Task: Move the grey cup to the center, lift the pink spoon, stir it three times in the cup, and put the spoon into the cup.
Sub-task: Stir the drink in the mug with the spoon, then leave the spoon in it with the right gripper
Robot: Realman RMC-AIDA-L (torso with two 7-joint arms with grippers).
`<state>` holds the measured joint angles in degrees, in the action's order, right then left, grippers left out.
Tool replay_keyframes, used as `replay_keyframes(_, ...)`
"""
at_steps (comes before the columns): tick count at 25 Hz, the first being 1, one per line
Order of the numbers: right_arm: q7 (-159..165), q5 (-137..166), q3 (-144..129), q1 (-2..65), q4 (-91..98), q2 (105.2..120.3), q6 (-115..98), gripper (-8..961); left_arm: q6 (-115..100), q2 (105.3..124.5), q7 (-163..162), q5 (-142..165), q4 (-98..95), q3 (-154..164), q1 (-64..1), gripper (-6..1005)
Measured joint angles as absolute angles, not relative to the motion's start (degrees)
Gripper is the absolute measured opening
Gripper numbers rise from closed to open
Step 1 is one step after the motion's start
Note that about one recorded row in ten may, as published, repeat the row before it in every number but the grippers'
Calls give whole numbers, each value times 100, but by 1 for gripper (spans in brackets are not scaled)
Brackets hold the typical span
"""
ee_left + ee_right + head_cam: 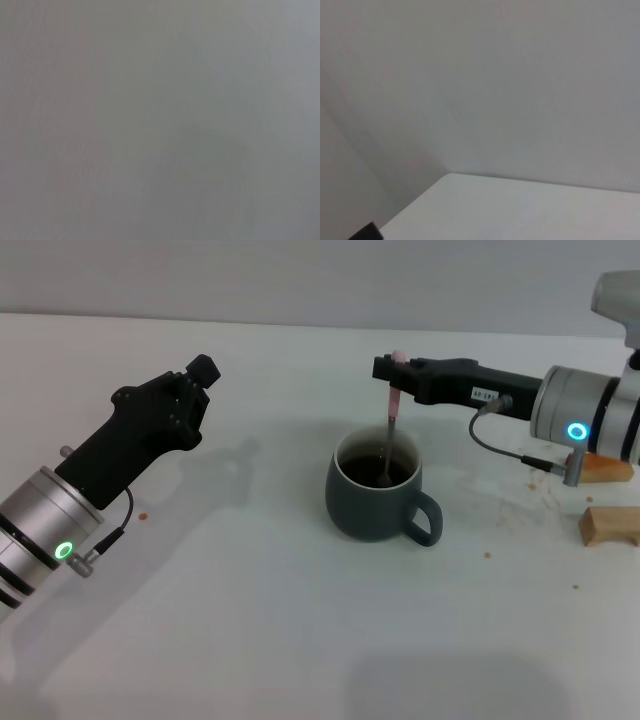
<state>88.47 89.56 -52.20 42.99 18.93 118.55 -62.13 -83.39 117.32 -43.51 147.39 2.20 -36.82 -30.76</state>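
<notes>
The pink spoon [392,425] hung nearly upright over the middle of the white worktop [300,640], its pale pink handle end uppermost and pinched in the right hand [397,367], its grey metal stem running down into the grey cup [378,488]. The long axis stood close to vertical, leaning only a little, the top a touch farther from me than the bowl, which sat down in the dark brown liquid towards the near side of the cup. The cup stood on its base about the centre of the worktop, its loop handle turned towards the robot's right and slightly forward.

The right arm reached in from the right, level above the cup, with the hand pressed together on just the tip of the handle. That looked to me the weak point: so short a hold on a thin spoon could let it swivel or slip if the bowl dragged against the cup wall while stirring. A wide sweep might also nudge the cup off its spot or slop liquid over the rim, and letting go from that height could make the spoon tip and splash.

The left hand [200,375] hovered well apart on the left, above the worktop, carrying nothing; whether its fingers were spread I could not tell. Two wooden blocks [610,500] lay at the right edge, one partly under the right arm and the other nearer me.
</notes>
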Motion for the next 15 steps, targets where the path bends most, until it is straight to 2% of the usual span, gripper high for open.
replay_keyframes(15, 8999, 8998, -5291, 4649, 1917, 11857, -6006, 86, -8352, 11734, -4351, 14739, 220, -3722, -2993, 15)
